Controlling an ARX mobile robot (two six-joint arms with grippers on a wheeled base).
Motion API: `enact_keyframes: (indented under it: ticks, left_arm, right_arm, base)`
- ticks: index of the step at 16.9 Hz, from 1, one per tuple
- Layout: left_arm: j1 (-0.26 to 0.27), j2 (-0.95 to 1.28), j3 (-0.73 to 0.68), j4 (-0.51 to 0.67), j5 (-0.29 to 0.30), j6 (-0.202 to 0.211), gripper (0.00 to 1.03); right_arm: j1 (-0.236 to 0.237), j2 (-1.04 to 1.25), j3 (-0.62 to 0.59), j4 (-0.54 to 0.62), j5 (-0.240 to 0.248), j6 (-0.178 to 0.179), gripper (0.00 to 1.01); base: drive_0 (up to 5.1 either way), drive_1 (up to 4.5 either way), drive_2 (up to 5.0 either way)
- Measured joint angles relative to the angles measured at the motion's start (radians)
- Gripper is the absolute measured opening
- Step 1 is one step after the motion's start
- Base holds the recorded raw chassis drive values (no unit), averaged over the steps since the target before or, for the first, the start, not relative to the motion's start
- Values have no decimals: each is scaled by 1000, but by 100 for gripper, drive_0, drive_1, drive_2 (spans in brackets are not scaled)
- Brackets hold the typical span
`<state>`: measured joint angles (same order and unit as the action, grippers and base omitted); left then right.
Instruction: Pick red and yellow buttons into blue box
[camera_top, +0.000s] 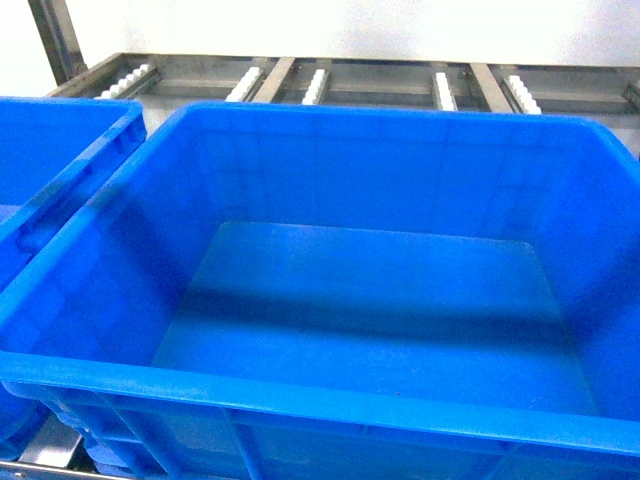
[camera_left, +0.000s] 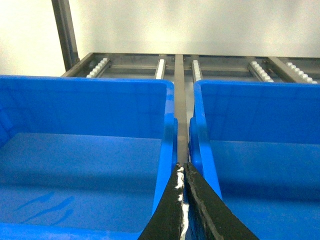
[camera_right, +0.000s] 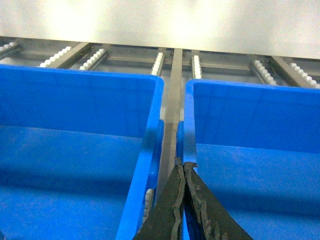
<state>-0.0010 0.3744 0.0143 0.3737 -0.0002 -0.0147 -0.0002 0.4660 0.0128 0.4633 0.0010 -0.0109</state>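
The blue box (camera_top: 370, 116) fills the head view, a deep crate with a thick rim and a bare floor. The red and yellow buttons are out of view in every frame. Neither gripper shows in the head view. In the left wrist view my left gripper (camera_left: 183, 168) is shut, its black fingers (camera_left: 167, 215) pressed together with nothing held and a white streak along the seam. It hangs over the gap between two blue crates. My right gripper (camera_right: 184, 164) is also shut and holds nothing, above a similar gap between two crates.
A second blue crate (camera_top: 60, 112) stands to the left of the box. Behind them runs a metal roller rack (camera_top: 320, 85) against a white wall. A metal rail (camera_left: 181, 100) runs between the left crate (camera_left: 85, 82) and the right crate (camera_left: 260, 86).
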Motion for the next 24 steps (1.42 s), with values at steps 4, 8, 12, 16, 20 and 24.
enact_keyframes:
  ticks: [4, 8, 12, 16, 20, 24]
  left_arm:
    - [0, -85, 0, -82, 0, 0, 2]
    - [0, -146, 0, -143, 0, 0, 2]
    - [0, -192, 0, -190, 0, 0, 2]
    - [0, -364, 0, -377, 0, 0, 2]
    - [0, -364, 0, -377, 0, 1, 2]
    - [0, -364, 0, -378, 0, 0, 65]
  right_arm:
    - [0, -105, 0, -100, 0, 0, 2]
    - [0, -181, 0, -176, 0, 0, 2]
    - [0, -237, 0, -233, 0, 0, 2]
    - [0, -465, 0, -457, -2, 0, 2]
    - [0, -462, 0, -467, -2, 0, 2]
    - [0, -462, 0, -467, -2, 0, 56]
  base:
    - [0, 0, 0]
    - [0, 0, 0]
    - [0, 0, 0]
    - [0, 0, 0]
    - [0, 0, 0]
    - [0, 0, 0]
